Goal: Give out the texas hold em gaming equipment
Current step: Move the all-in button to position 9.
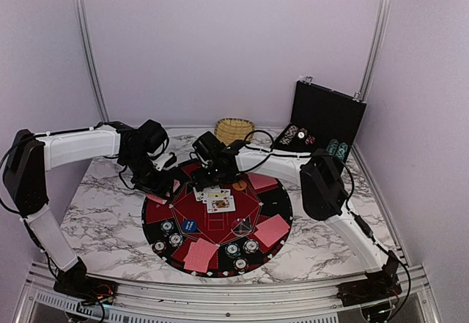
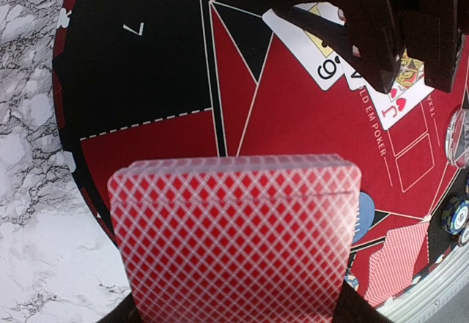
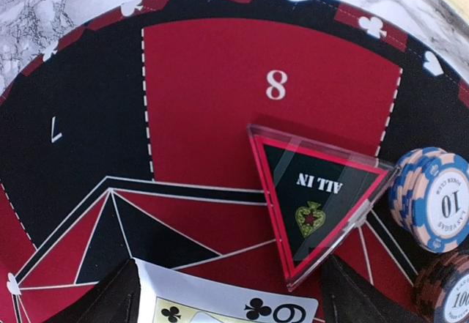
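On marble table (image 1: 102, 220), mat (image 1: 220, 228): round, black and red, numbered wedges, spread between both arms.
Case (image 1: 326, 114): black, open at far right corner, lid upright; inside, chip stacks (image 1: 297, 136), reddish at the left, teal-and-white at the right.
Basket (image 1: 234, 129): wicker, just beyond mat's far edge; contents impossible to tell.
Left gripper (image 1: 163, 184): over mat's left side, clenched on deck (image 2: 234, 235) of red-backed cards.
Right gripper (image 1: 212, 173): over mat's centre, jaws spread wide, grasping nothing.
Face-up cards (image 1: 218, 200): fanned at mat's centre, under right gripper; nine of clubs (image 3: 242, 310) among them.
Face-down cards (image 1: 199, 253): red-backed, in small sets on near and right wedges.
ALL IN marker (image 3: 315, 206): clear triangle, flat by wedge 8, just beside a blue-and-peach chip pile (image 3: 436, 198).
Mat chips (image 1: 242, 248): short stacks along near rim.
Blue disc (image 1: 190, 225): flat, left of mat's centre.
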{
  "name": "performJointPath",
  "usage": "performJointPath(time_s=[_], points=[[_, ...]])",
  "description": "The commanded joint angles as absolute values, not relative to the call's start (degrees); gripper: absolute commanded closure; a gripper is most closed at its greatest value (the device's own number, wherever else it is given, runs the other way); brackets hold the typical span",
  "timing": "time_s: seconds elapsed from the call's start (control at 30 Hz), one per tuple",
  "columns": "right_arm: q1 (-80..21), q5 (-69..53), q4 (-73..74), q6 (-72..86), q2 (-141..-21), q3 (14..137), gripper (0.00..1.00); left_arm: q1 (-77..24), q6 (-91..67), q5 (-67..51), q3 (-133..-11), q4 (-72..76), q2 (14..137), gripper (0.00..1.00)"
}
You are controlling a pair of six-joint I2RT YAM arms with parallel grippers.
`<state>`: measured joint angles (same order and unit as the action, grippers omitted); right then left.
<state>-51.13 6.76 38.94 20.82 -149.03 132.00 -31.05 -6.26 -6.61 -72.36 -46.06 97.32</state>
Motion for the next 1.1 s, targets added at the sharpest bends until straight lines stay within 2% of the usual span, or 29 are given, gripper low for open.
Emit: performJointPath(time_s=[0.0,0.73,1.07], points=[[-50.74,6.61,39.39,21.21,-152.19,135.42,0.17,-30.76,-5.64,-7.18,-72.68,-45.09,96.00,0.63],[-51.01,1.43,33.85,16.03,-157.00,140.46,0.16,-30.69,-5.62,-7.02,-72.87,-45.07,96.14,0.63],[-49.72,0.62,33.16,12.30,-148.46,137.01,0.16,-30.33,-5.64,-6.65,-72.78,-45.08,95.43,0.63]])
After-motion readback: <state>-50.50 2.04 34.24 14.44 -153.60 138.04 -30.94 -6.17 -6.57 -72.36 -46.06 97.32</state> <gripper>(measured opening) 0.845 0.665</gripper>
